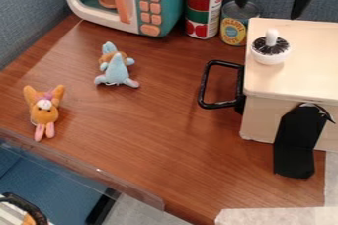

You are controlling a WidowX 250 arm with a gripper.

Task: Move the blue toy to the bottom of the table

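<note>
The blue toy (pixel 116 69) is in front of the microwave (pixel 170 2), while the gripper (pixel 270 12) hangs to the right of it, fingers spread and empty, so I think the step is reaching, which needs careful lowering over the blue toy.

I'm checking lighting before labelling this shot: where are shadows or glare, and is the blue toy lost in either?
Camera view: soft shadow on the table beside the black handle; pale box brighter on top than in front; small glints along the clear strip; blue toy visible, lost in neither.
</note>
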